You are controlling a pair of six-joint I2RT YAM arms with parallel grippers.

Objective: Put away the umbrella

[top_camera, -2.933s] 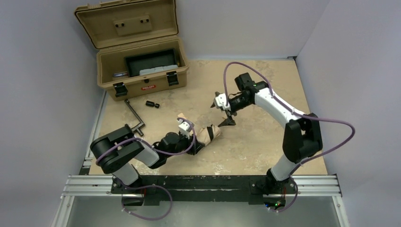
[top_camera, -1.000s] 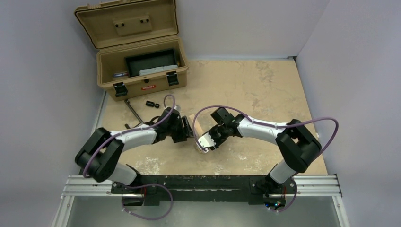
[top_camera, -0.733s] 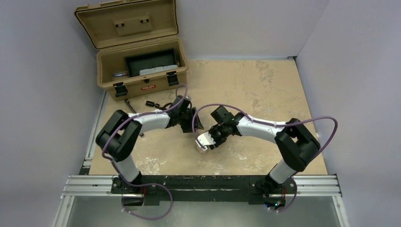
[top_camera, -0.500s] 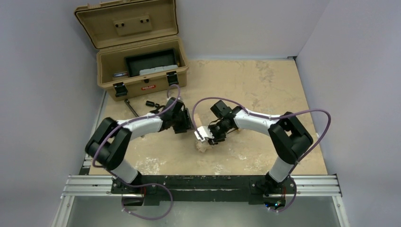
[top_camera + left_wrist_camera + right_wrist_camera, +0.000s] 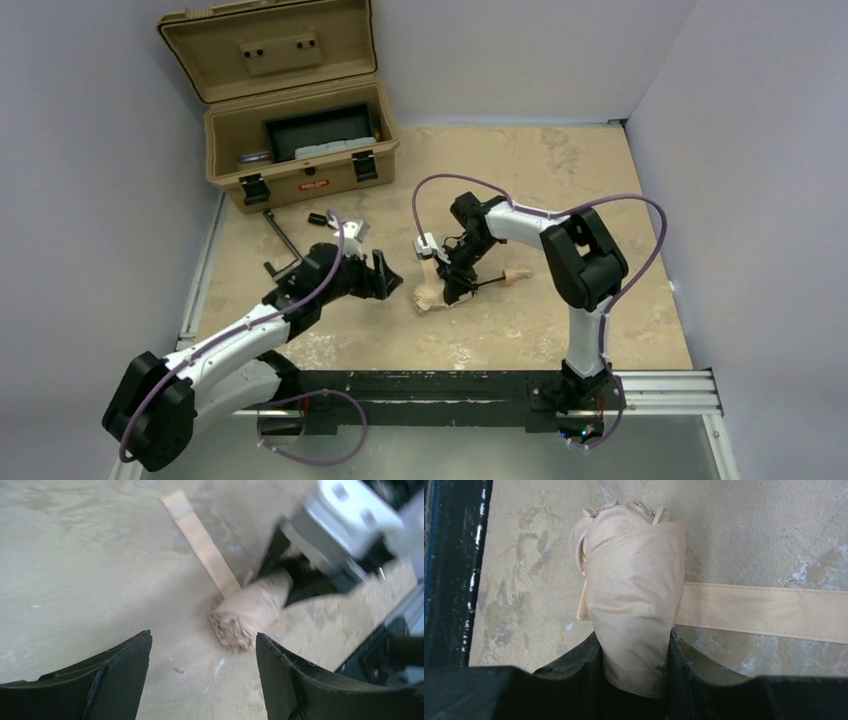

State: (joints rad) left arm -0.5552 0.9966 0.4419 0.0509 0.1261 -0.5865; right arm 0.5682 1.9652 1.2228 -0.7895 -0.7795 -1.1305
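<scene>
A: Start at the far left: the open tan hard plastic case [image 5: 300, 135] sits by the wall with its lid up, and a thin dark metal crank rod [image 5: 283, 240] and a small black cylinder [image 5: 321, 219] lie on the mottled beige tabletop [image 5: 560, 170] in front of it.

B: Then the left gripper [image 5: 385, 277]?

A: Jaws spread wide with nothing between them, hovering just left of the bundle. Its wrist view shows both dark fingers [image 5: 107, 672] apart from the fabric.

B: And the umbrella itself?

A: The rolled beige fabric folding umbrella [image 5: 430, 293] lies mid-table, well apart from the case. Its flat tan fabric strap [image 5: 764, 611] trails loose across the table.

B: Who holds it?

A: The right gripper [image 5: 452, 268] is clamped around the roll's shaft end, fabric squeezed between its 2 fingers [image 5: 574, 672], as the right wrist view shows. The pale wooden handle [image 5: 517, 276] appears to stick out to the right, though it's small from above.

B: So what does the step need?

A: Wrapping that strap, I'd judge (the roll looks loose at its free end). The right should keep the bundle pinned; the left should come low, pinch the strap near its tip, and pull it snug around the roll, without knocking the bundle.
</scene>
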